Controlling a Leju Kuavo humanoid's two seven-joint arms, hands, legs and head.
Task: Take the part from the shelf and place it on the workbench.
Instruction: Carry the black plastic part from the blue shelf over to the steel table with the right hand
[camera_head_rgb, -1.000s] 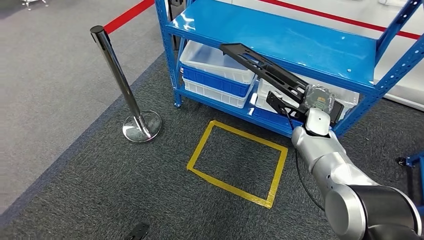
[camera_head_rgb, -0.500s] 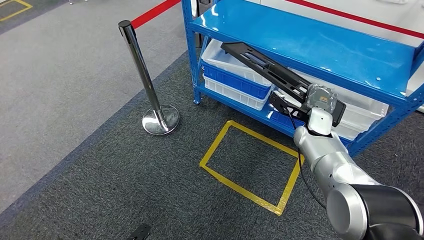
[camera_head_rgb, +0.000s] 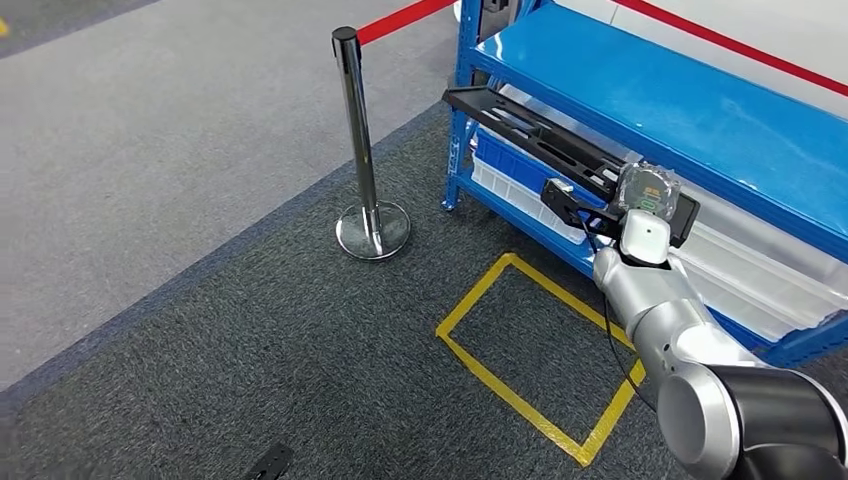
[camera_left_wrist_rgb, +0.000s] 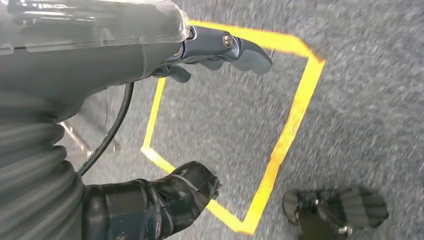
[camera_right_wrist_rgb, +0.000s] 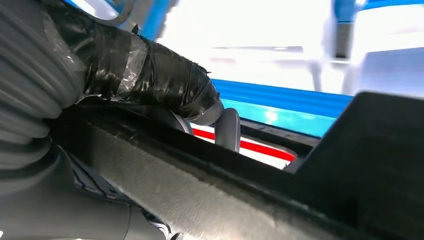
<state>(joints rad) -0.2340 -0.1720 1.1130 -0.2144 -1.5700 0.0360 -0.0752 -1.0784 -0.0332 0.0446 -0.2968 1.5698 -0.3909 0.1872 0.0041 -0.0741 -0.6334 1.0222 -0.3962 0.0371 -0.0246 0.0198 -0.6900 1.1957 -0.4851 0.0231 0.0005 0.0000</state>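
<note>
The right hand (camera_head_rgb: 650, 205) holds the part (camera_head_rgb: 540, 140) out in front of the blue shelf (camera_head_rgb: 700, 110), clear of its boards and up in the air. It is a long, flat, black piece, narrow like a rail, with open slots cut along its length and a raised edge; one end points away toward the shelf's corner post, the other sits in the hand. Seen from close behind the wrist, its underside has a rough, grainy surface and a thick dark rim, and the fingers (camera_right_wrist_rgb: 227, 127) are curled over its edge, with the tape-wrapped thumb (camera_right_wrist_rgb: 165, 85) pressed on top of it.

The left hand (camera_left_wrist_rgb: 150, 200) hangs low over the grey carpet (camera_head_rgb: 250, 330), above a square of yellow tape (camera_head_rgb: 480, 290); its fingers are apart and hold nothing.

White and blue bins (camera_head_rgb: 520, 170) sit on the lower level of the shelf. A chrome post (camera_head_rgb: 362, 150) with a red belt (camera_head_rgb: 405, 18) stands just beside the shelf.
</note>
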